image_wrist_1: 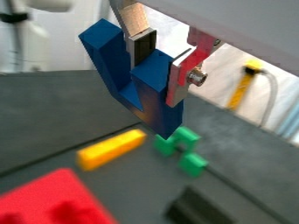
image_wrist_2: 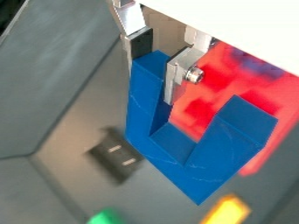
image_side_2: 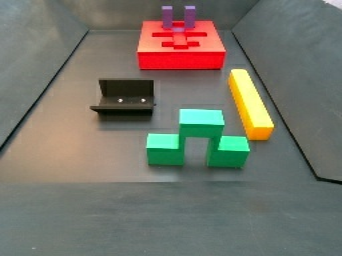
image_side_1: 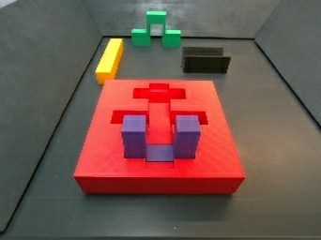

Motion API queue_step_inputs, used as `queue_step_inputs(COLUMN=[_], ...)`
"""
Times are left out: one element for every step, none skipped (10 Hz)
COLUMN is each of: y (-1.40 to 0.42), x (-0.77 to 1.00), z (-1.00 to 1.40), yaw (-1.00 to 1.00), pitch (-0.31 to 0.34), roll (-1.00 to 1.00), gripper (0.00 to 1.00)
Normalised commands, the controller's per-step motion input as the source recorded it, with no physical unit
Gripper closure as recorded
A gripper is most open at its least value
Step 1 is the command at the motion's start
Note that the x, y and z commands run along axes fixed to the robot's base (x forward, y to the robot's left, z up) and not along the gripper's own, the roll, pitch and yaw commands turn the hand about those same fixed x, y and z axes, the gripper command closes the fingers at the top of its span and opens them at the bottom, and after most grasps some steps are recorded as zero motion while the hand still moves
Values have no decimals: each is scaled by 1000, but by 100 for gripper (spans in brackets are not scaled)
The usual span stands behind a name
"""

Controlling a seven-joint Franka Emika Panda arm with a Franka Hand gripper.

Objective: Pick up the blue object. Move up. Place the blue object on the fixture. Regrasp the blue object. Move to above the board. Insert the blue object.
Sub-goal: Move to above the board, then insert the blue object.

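My gripper [image_wrist_1: 162,74] [image_wrist_2: 158,70] is shut on the blue object [image_wrist_1: 131,79] [image_wrist_2: 193,144]. It pinches one leg of the dark-blue U-shaped block, whose other leg stands free beside the fingers. The block hangs well above the floor. Below it lie the black fixture [image_wrist_2: 117,156] [image_wrist_1: 198,210] and part of the red board [image_wrist_2: 239,83] [image_wrist_1: 47,201]. Both side views show the fixture [image_side_1: 206,61] [image_side_2: 124,98] and the board [image_side_1: 113,155] [image_side_2: 201,58], but neither the gripper nor the blue object.
A purple U-shaped block [image_side_1: 160,136] [image_side_2: 178,15] sits in a recess of the board. A yellow bar [image_side_1: 111,58] [image_side_2: 250,100] [image_wrist_1: 111,149] and a green block [image_side_1: 157,28] [image_side_2: 197,138] [image_wrist_1: 177,147] lie on the dark floor near the fixture. Low walls ring the floor.
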Motion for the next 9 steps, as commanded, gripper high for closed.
queue_step_inputs(y=[-530,-180,-63,-55,-13,19,17,9,0], x=[-665,-298,-129,-82,-77,-70,-65,-48,177], z=[111,26,6,27,0,11,4,-5,-154], yaw=[53,51,28,22,9,2,0,-5,0], pitch=[-99,-101,-75,-91,-101,-91,-77,-62,0], roll=[-1000,-1000,-1000,-1000,-855,-580,-398,-265,0], gripper=[100,100,100,100,100,100,100,100,100])
